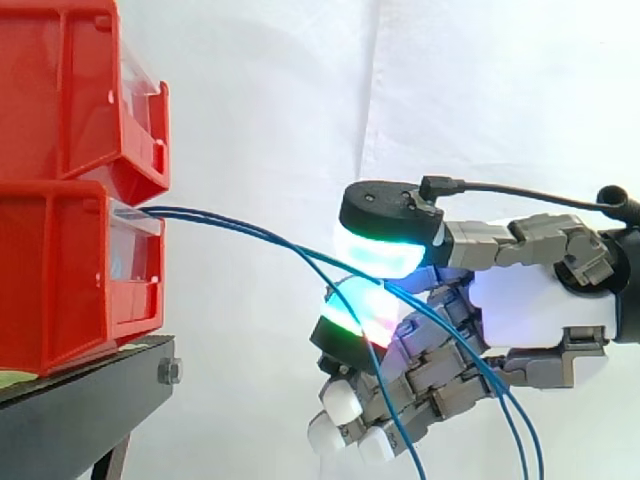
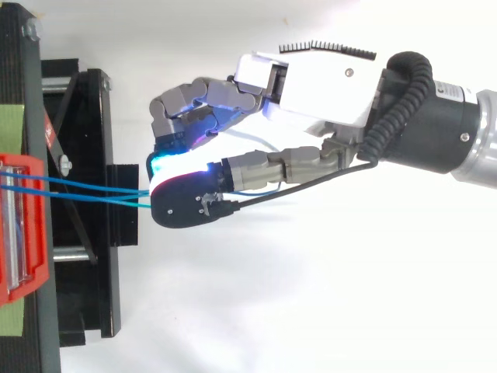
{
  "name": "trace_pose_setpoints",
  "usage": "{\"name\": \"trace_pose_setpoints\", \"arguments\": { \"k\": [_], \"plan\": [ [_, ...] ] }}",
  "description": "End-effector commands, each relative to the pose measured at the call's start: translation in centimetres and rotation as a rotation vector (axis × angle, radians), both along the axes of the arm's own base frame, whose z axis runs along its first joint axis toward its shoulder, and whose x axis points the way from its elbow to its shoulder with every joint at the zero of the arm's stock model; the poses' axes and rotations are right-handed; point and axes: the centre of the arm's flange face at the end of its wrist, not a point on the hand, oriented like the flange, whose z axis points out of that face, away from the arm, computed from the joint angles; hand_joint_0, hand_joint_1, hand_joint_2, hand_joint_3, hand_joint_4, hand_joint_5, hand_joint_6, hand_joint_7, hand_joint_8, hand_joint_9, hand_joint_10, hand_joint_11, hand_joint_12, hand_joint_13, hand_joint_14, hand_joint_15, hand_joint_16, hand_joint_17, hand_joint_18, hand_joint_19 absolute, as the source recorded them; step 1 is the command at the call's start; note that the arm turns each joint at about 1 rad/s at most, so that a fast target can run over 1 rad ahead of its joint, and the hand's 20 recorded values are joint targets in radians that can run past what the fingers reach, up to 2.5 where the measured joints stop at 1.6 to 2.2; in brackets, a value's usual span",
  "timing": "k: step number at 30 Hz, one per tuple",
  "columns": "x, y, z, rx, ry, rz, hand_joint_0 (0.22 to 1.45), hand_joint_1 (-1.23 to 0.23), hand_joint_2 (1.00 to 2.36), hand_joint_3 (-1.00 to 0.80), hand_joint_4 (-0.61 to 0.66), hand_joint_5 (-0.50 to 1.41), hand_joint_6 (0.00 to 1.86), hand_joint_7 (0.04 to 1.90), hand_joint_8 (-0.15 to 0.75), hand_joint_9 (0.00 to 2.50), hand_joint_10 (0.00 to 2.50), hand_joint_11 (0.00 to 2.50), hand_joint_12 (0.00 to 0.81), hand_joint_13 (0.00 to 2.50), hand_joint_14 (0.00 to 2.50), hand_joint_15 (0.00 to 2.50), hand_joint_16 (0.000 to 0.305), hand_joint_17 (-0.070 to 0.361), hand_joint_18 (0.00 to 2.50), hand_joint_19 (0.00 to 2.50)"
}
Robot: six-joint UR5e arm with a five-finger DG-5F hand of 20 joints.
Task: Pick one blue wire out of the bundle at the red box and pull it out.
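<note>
We see the hand (image 1: 540,300) pinching thin, glossy blue wires (image 1: 232,224) between 2 rounded pads (image 1: 380,255); the boxy red bin (image 1: 70,270) sits at 9 o'clock.

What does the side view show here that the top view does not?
Side view: the red bins stand stacked, and the blue wires leave the lower bin and droop below the robot hand. Top view: green tape on the black stand, and the arm's grey wrist. Both: the robot hand, away from the bins, pinches the blue wires between two glowing pads, its other fingers curled.
</note>
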Motion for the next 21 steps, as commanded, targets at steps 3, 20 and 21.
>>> {"name": "trace_pose_setpoints", "arguments": {
  "k": [3,20,21],
  "plan": [
    [-0.01,-0.01,-0.02,0.0,0.0,-0.001,0.58,-0.71,1.02,-0.21,0.29,-0.13,0.71,1.23,0.284,0.9,0.02,0.63,0.387,0.56,0.01,0.26,0.06,0.134,0.44,0.45],
    [0.02,-0.01,0.05,0.014,-0.004,-0.002,0.52,-0.53,1.01,-0.39,0.29,-0.1,0.61,1.3,0.291,0.92,0.02,0.61,0.396,0.55,0.01,0.27,0.063,0.141,0.44,0.47],
    [0.02,-0.01,0.05,0.015,-0.005,-0.002,0.52,-0.52,1.01,-0.41,0.29,-0.1,0.6,1.31,0.295,0.92,0.02,0.61,0.401,0.56,0.01,0.27,0.063,0.142,0.44,0.47]
  ]
}}
